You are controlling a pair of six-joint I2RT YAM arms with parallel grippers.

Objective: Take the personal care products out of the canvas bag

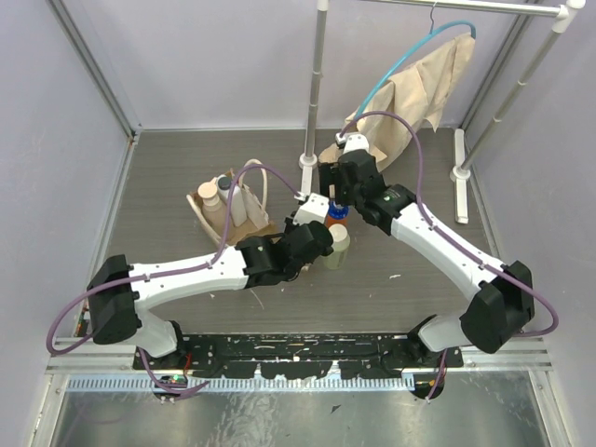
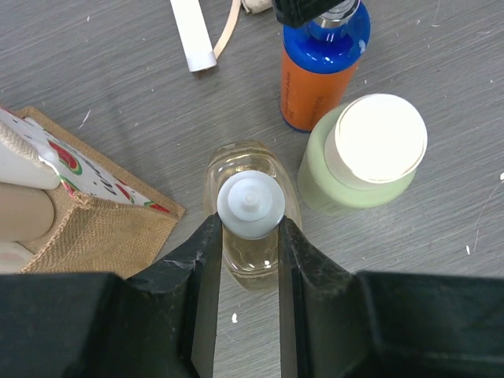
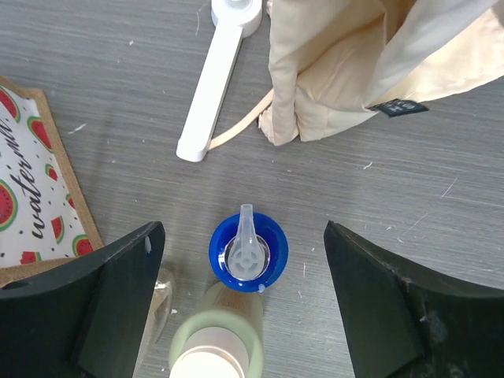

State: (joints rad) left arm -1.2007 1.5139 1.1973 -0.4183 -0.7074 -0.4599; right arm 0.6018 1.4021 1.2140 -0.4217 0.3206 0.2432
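The canvas bag [image 1: 244, 216] stands left of centre and still holds a tan bottle with a peach cap [image 1: 209, 194] and a white bottle with a dark cap [image 1: 226, 187]. Its corner shows in the left wrist view [image 2: 94, 232]. My left gripper [image 2: 250, 226] is shut on the pale cap of the slim amber bottle [image 2: 250, 260], which is upright just right of the bag. The olive-green bottle [image 2: 364, 161] and an orange bottle with a blue pump top [image 2: 321, 71] stand beside it. My right gripper [image 3: 244, 236] is wide open and empty above the blue pump top [image 3: 248, 253].
A large beige cloth [image 1: 419, 93] hangs on a teal hanger from a white rack at the back. The rack's white foot [image 3: 214, 87] lies on the table near the bottles. Another rack foot [image 1: 460, 172] is at the right. Walls close in both sides.
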